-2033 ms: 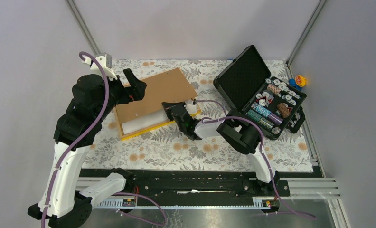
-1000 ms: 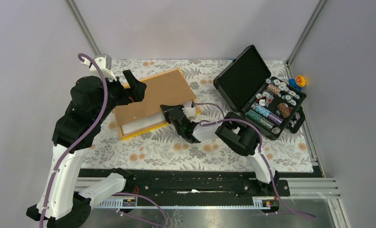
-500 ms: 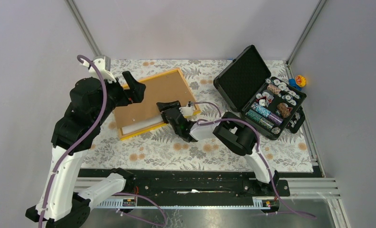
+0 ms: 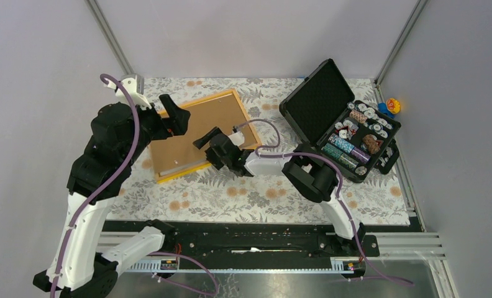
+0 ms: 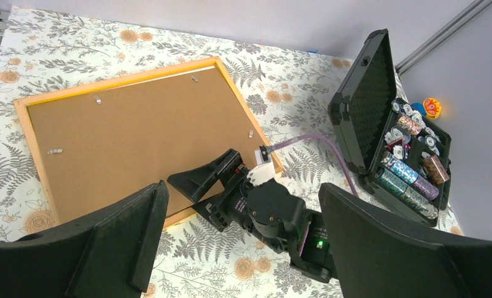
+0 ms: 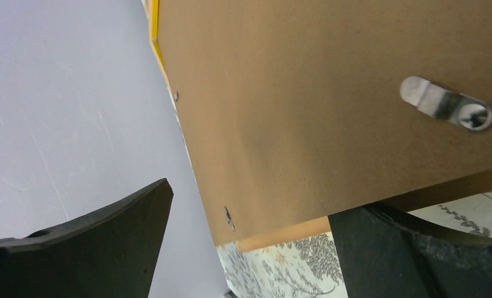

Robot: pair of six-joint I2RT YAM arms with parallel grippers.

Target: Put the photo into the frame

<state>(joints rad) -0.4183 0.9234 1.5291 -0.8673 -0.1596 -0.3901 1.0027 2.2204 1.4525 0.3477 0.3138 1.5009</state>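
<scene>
The orange-yellow frame (image 4: 251,138) lies flat on the floral cloth at the back left. A brown backing board (image 4: 200,124) fills it. The photo is hidden under the board, apart from a thin white line at the board's near edge (image 4: 180,166). My right gripper (image 4: 211,149) stands open at the frame's near right side, one finger over the board (image 6: 324,93) and one beyond the frame's edge (image 6: 281,234), holding nothing. My left gripper (image 4: 175,112) hangs open above the frame's left end, and its wrist view looks down on the frame (image 5: 246,112).
An open black case (image 4: 315,99) holding poker chips (image 4: 358,139) stands at the right. A small colourful toy (image 4: 391,105) sits in the back right corner. Metal tabs (image 6: 445,108) stick up from the board. A purple cable (image 4: 274,152) runs over the cloth beside the frame.
My right gripper has opened and let go of the backing board. The board has dropped flat into the frame, covering the wide white strip. The left arm has barely moved.
</scene>
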